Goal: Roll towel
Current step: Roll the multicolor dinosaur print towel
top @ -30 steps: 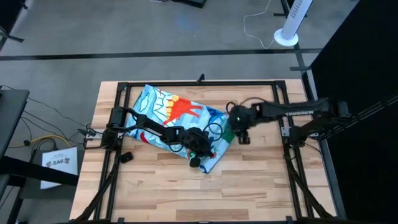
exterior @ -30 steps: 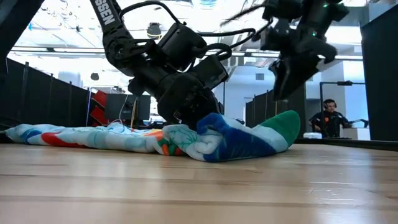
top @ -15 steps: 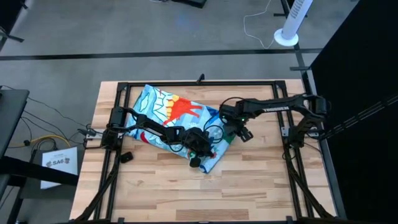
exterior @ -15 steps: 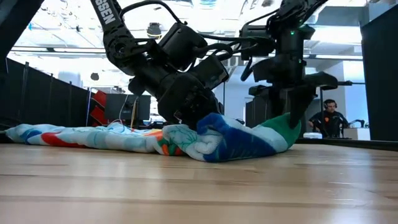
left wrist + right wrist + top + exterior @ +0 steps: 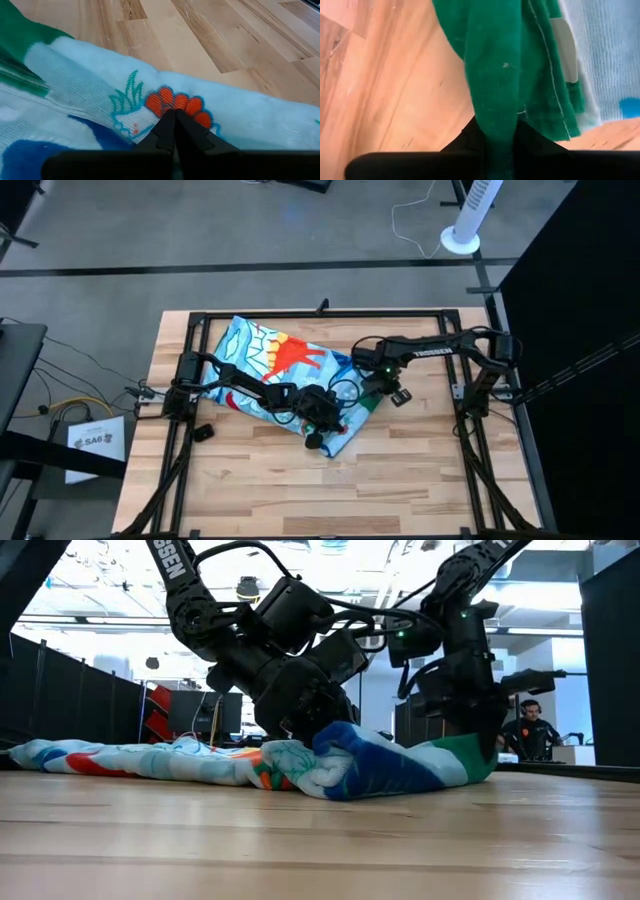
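Observation:
The towel [image 5: 280,355] lies crumpled on the wooden table, running from the far left toward the middle. Its near end is bunched into a thick fold [image 5: 350,765], and its flat part [image 5: 130,758] rests on the wood. My left gripper [image 5: 314,432] is shut, its tips against that fold at a red flower print [image 5: 175,102]. My right gripper [image 5: 374,390] is down at the towel's green corner [image 5: 470,758] and is shut on it. My left gripper has its shut fingertips [image 5: 167,125] on the bunched towel beside the red flower print [image 5: 192,106], slanting down from the table's left. Whether cloth is caught between them I cannot tell; the fingers hide it. The towel rests on the table. My right gripper pinches the towel's green corner [image 5: 495,107] between its two fingers, coming from above and pointing down. The green cloth runs back between the fingers [image 5: 527,137] as a folded strip. The corner sits low, at or just above the table top.
A black rail frame [image 5: 320,313] runs around the work area. A small black object [image 5: 202,432] lies on the wood near the left rail. Bare wood [image 5: 300,490] stretches along the near side. A seated person [image 5: 530,735] shows far behind the table.
My right gripper has come down from above the table's right half, a little toward the left, onto the towel's green corner. That corner stood up as a rounded peak before and now lies lower and flatter. The rest of the towel has stayed in place.

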`<action>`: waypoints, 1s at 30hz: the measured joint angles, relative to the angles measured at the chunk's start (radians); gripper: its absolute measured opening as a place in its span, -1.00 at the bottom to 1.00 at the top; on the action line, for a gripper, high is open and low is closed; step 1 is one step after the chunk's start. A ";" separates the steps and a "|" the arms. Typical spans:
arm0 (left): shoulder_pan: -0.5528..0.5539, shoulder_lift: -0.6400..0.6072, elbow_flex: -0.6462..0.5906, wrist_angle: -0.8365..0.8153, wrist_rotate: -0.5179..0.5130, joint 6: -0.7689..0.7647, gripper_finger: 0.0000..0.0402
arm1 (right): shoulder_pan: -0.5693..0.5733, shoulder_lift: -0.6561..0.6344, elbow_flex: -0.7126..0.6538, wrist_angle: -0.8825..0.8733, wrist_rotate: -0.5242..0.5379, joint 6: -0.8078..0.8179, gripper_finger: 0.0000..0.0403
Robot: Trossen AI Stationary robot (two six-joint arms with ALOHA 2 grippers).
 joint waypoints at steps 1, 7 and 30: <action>0.000 0.000 0.000 0.000 0.000 0.000 -1.00 | -0.003 0.001 0.000 0.003 0.000 0.000 -0.84; -0.002 0.000 0.000 -0.001 -0.001 0.000 -1.00 | -0.034 0.001 0.004 0.017 -0.011 0.027 -0.84; -0.002 -0.001 0.000 -0.025 0.008 -0.003 -1.00 | -0.101 0.010 0.105 -0.069 -0.101 0.097 -0.85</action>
